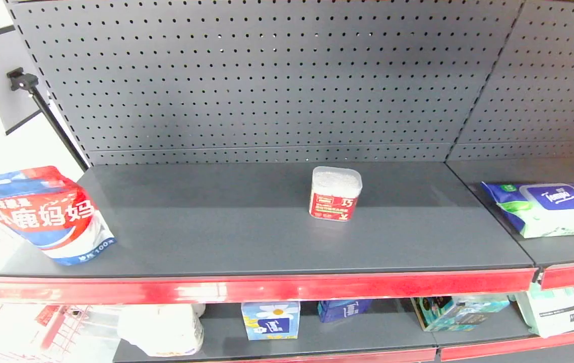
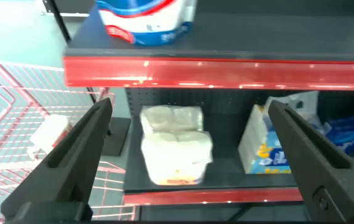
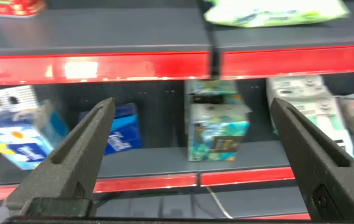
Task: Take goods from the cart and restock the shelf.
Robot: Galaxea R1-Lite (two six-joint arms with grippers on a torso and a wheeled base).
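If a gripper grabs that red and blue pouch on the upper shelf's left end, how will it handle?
The red and blue pouch looks like soft film, so it would probably dent and sag when squeezed. It sits tilted at the shelf corner, so a push may tip it off.

Right gripper jaws spread wide, facing shelf front. Upper shelf with red edge strip; green-white wipes pack and red-labelled container on it, well apart. Lower shelf: flower-print tissue box, blue pack, teal box, white pouch in a row.
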